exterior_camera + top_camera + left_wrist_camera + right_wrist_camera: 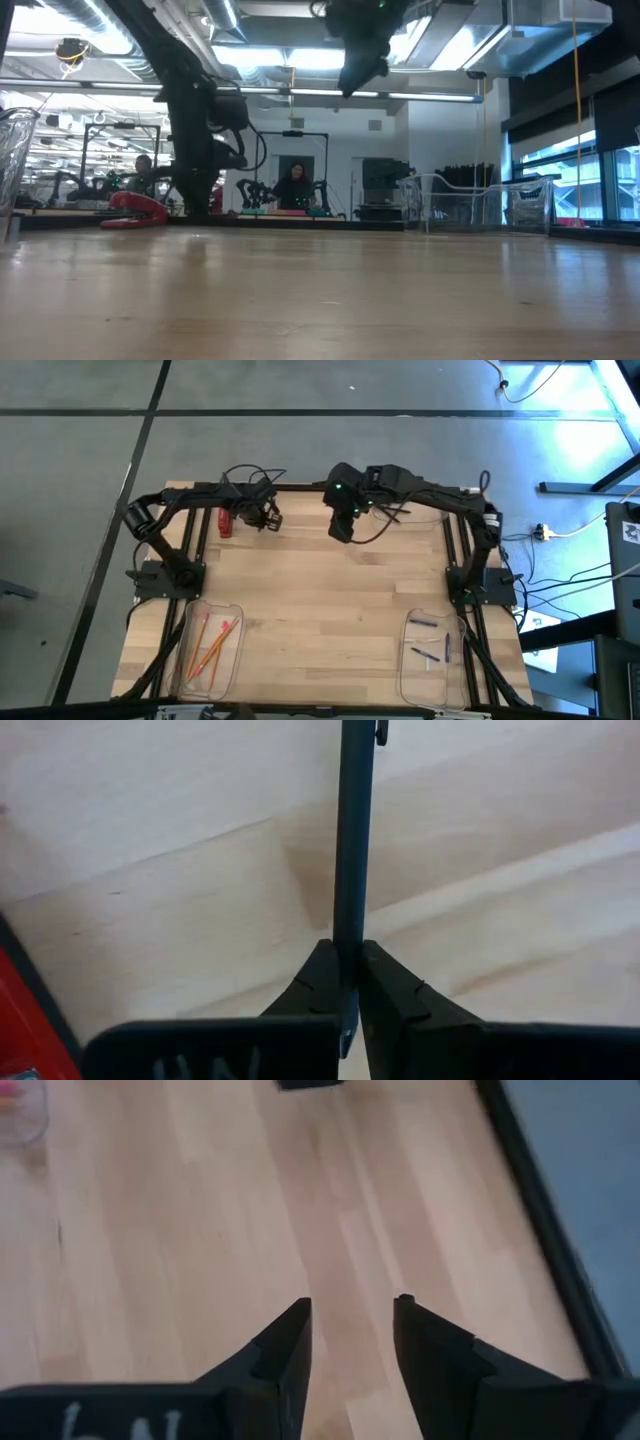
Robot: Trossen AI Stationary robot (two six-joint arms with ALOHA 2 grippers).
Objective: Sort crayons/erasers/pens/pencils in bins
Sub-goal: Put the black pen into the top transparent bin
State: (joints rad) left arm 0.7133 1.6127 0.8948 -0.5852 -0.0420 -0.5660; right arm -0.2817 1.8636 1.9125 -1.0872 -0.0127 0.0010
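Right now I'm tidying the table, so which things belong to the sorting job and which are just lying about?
Part of the job:
- pen, pinched in the left claw
- pencils in the left bin
- crayons in the right bin
- right claw, open and empty above the table's far edge

Lying about:
- red stapler

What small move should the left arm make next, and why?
Probably lift straight up. The left gripper is shut on a pen lying against the table, far from the bins, while the open right gripper waits above.
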